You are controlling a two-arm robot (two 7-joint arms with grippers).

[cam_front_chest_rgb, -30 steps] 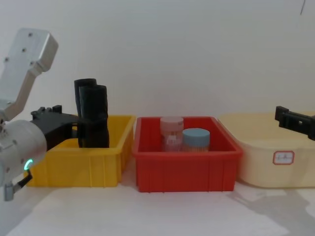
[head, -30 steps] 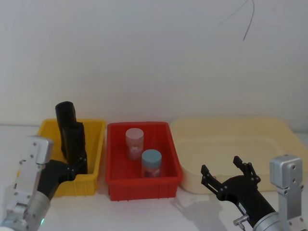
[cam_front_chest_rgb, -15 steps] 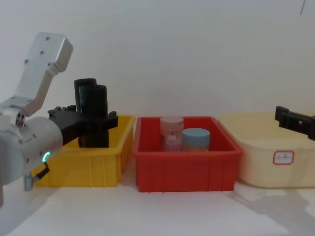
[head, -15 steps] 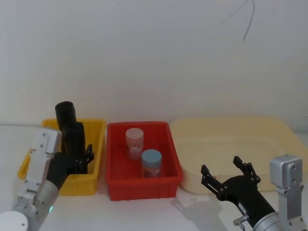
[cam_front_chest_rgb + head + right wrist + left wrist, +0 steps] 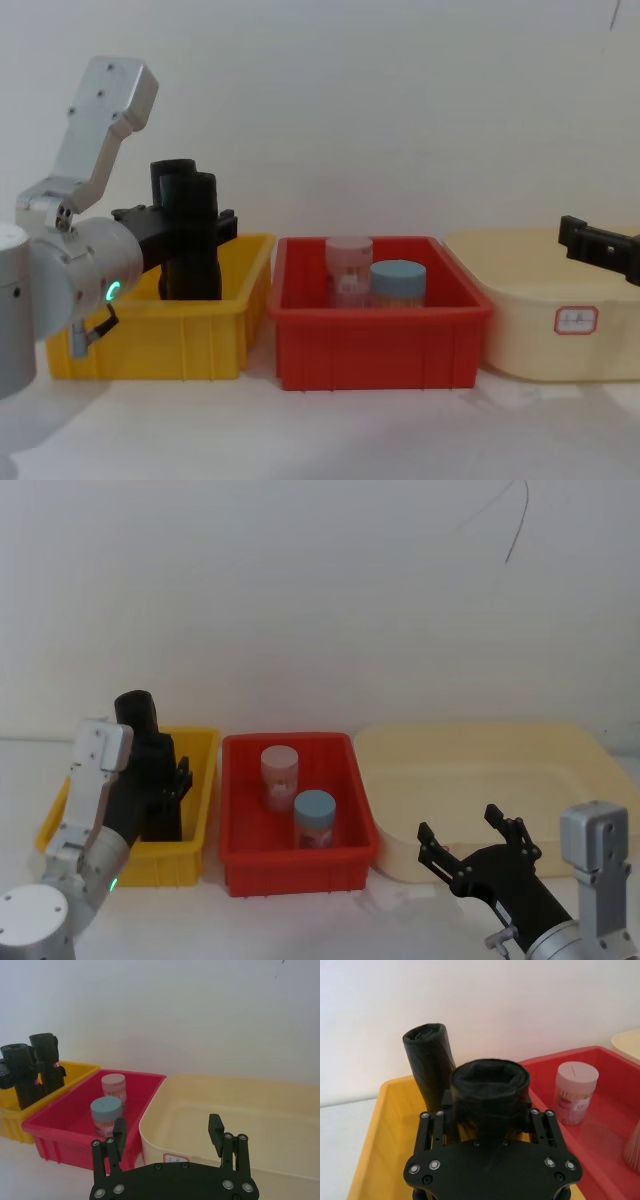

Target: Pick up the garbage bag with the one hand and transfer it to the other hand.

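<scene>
Head view: the left gripper point(image 5: 160, 780) reaches into the yellow bin point(image 5: 203, 780), its jaws pressed on either side of the garbage bag point(image 5: 158, 818), which stands upright between them. The right gripper point(image 5: 460, 825) hovers with jaws spread and nothing between them, the cream tub point(image 5: 480, 760) just beyond

Left wrist view: the garbage bag point(image 5: 489, 1085) fills the gap between the jaws; a second black roll point(image 5: 427, 1060) stands just beyond them

Right wrist view: the cream tub point(image 5: 235, 1110) lies beyond the spread jaws of the right gripper point(image 5: 167, 1127); the garbage bag point(image 5: 22, 1080) stands well apart from them

Chest view: the left gripper point(image 5: 190, 225) clasps the garbage bag point(image 5: 195, 265) near its upper part
</scene>
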